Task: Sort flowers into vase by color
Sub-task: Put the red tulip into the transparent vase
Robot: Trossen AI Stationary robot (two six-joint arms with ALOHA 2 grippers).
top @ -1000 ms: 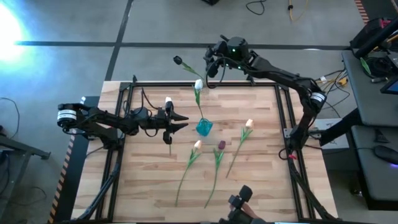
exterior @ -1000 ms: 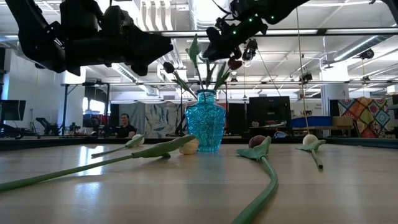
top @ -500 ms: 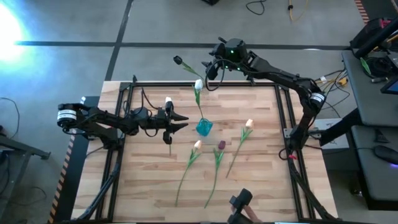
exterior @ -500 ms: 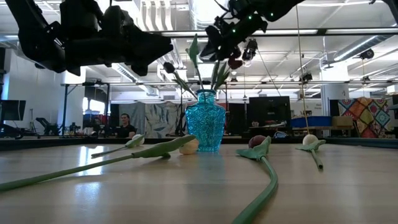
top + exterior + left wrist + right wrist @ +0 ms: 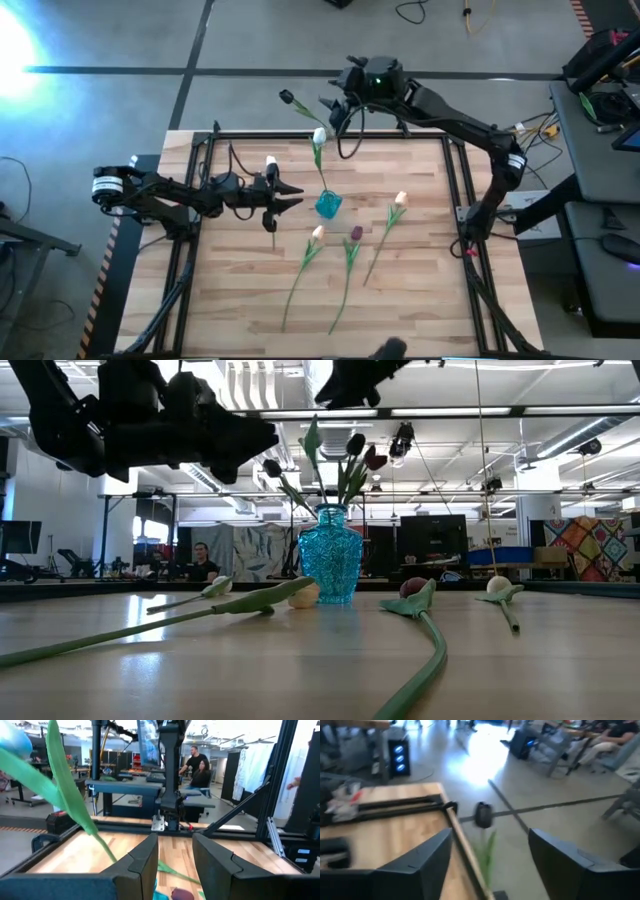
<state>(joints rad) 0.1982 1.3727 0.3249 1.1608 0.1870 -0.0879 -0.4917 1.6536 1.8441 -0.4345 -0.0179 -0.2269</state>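
Note:
A blue glass vase (image 5: 328, 205) (image 5: 330, 565) stands mid-table and holds several tulips: a white head (image 5: 319, 136) and a dark head (image 5: 286, 97) (image 5: 483, 814) lean toward the far edge, and two more dark heads (image 5: 356, 443) show in the low view. Two peach tulips (image 5: 317, 233) (image 5: 400, 199) and a maroon one (image 5: 355, 233) lie flat on the table. A white tulip (image 5: 270, 160) lies under the left arm. My right gripper (image 5: 335, 112) (image 5: 350, 372) (image 5: 485, 865) is open, high above the vase's flowers at the far edge. My left gripper (image 5: 297, 197) (image 5: 175, 855) is open, hovering left of the vase.
A black metal frame (image 5: 210, 150) runs around the wooden table's edges. A green leaf (image 5: 65, 785) from the vase crosses the left wrist view. People sit in the room beyond the table (image 5: 197, 767). Bare wood (image 5: 230, 290) lies at the near left.
My right gripper has risen away from the flower heads in the vase, nearly out of the top of the low view. A dark head that it covered now shows above the vase. The left arm has kept still.

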